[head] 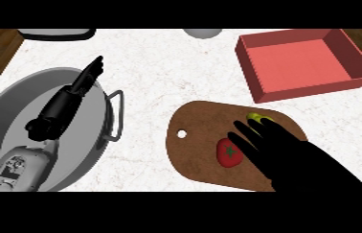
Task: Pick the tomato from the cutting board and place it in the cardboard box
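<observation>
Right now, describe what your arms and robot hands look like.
Left robot hand: black, slim-fingered, on a black cylindrical wrist; its forearm is light grey with small dark details. Right robot hand: solid black with long fingers; no grey shows on that side.

The tomato (229,153) is red, the cutting board (205,131) brown, the cardboard box (300,62) salmon-red.
</observation>
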Robot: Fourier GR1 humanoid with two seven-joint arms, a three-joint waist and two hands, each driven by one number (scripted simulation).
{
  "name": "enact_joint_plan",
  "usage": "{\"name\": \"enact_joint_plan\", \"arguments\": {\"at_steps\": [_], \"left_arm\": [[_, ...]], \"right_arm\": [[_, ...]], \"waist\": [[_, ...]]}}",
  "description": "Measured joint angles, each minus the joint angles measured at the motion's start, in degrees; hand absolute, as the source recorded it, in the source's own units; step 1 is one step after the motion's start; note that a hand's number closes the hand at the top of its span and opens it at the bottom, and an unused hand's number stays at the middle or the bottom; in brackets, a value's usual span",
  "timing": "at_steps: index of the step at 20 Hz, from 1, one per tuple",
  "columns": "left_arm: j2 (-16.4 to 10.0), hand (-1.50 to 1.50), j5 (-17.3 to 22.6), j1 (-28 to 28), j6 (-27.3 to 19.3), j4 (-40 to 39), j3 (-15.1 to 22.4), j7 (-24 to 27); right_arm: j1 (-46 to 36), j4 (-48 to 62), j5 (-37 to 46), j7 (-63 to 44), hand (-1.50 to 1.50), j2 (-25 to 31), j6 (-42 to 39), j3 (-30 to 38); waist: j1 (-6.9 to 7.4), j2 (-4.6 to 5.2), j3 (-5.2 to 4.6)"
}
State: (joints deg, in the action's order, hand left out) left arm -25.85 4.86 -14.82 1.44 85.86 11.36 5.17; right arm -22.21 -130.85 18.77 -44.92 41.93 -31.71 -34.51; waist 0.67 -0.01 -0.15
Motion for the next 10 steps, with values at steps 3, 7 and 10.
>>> {"name": "enact_joint_plan", "arguments": {"at_steps": [3, 7, 10], "left_arm": [[0.3, 0.0, -0.5, 0.81, 0.27, 1.11, -0.72, -0.79], [1.0, 0.0, -1.72, 2.41, 0.61, 1.69, -1.04, 0.01], [1.74, 0.0, -2.42, 2.25, 0.54, 1.39, -1.36, -0.01]], "right_arm": [[-1.48, 0.77, -0.27, -4.73, -1.5, -4.97, -1.73, -2.16], [-3.03, 3.75, 1.29, -7.21, -1.5, -10.85, -2.4, -5.43], [-3.64, 6.52, 4.95, -7.87, -1.5, -13.29, -2.57, -7.87]], "waist": [[-0.15, -0.06, 0.04], [-0.24, -0.08, 0.07], [-0.39, -0.08, 0.09]]}}
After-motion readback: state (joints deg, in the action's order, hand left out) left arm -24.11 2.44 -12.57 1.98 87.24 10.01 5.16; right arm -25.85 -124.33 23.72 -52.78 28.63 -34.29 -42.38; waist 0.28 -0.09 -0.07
